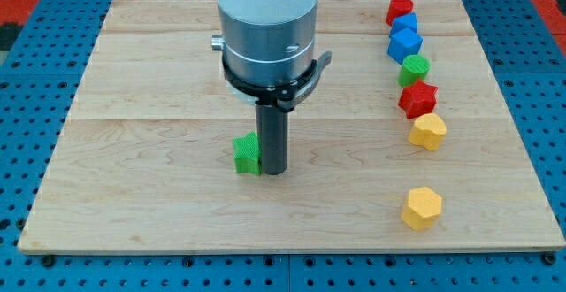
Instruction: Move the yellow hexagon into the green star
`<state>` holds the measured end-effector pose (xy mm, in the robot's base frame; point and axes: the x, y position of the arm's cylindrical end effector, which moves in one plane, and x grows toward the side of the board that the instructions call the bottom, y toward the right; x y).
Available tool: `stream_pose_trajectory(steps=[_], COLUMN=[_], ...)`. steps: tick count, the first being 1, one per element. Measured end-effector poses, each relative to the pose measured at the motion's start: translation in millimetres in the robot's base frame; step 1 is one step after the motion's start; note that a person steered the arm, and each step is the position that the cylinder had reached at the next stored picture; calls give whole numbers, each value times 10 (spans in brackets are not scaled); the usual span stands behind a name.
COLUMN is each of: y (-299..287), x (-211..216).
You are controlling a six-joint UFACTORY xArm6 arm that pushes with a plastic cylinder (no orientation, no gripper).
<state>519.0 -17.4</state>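
Note:
A yellow hexagon (422, 207) lies near the view's bottom right of the wooden board (133, 177). A second yellow block (428, 131), shape unclear, lies above it, at the lower end of a column of blocks. A green star (247, 154) sits near the board's middle. My tip (273, 172) stands right against the green star's right side, far to the left of both yellow blocks.
On the view's right a column runs from top to bottom: a red block (400, 10), two blue blocks (404, 24) (404, 45), a green block (414, 67), a red star (416, 98). The arm's wide grey body (270, 35) hides the board's upper middle.

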Motion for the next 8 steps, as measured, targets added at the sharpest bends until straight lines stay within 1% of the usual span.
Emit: stream_pose_trajectory(steps=[1, 2, 3, 4, 5, 6, 7, 8], y=[464, 1556, 2265, 2088, 1252, 297, 766, 1492], x=[-289, -170, 289, 667, 756, 754, 721, 715])
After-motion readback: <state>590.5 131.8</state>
